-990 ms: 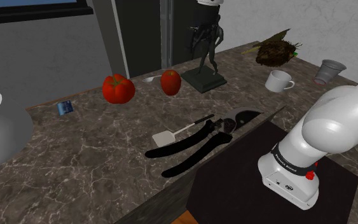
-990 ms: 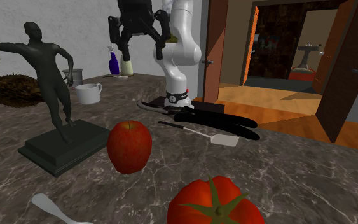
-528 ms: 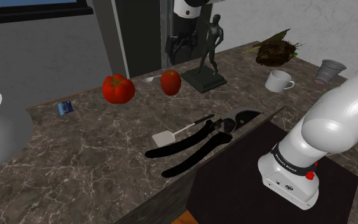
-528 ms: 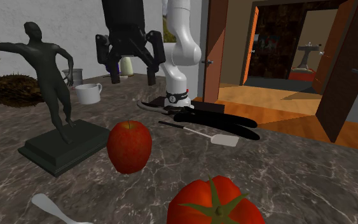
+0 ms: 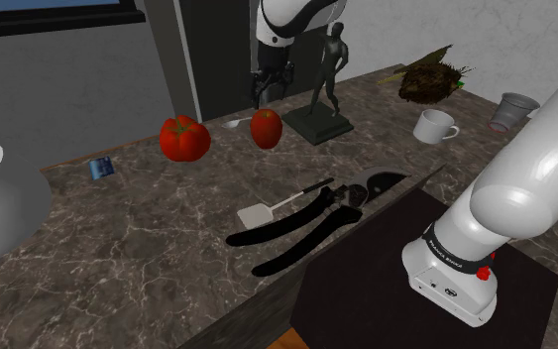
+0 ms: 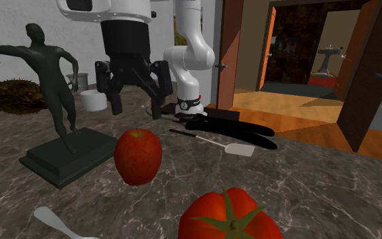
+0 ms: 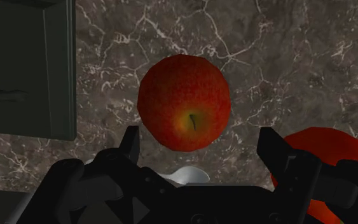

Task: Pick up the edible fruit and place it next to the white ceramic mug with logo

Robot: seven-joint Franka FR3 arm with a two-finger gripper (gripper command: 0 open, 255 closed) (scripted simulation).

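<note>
The gripper [image 7: 200, 140] hangs pointing straight down with its fingers spread wide and nothing between them. It hovers above the apple [image 7: 184, 102], and neither finger touches it. That wide stance makes sense: the apple is fat, and the fingers need room to drop either side of it.

The apple sits on the marble counter [image 5: 148, 248] between the statue's dark base [image 7: 25, 63] and the tomato [image 7: 323, 149], with a white spoon [image 7: 184, 173] lying just behind it. It's a tight neighbourhood, so a straight top-down approach looks like the safest way in.

The apple stands upright, stem dimple facing up at the wrist camera and a touch off-centre, so its axis is about vertical. It's close to round, only slightly taller than wide in the second exterior view.

The white mug [image 5: 433, 126] sits well apart, past the statue toward the shoulder view's right.
</note>
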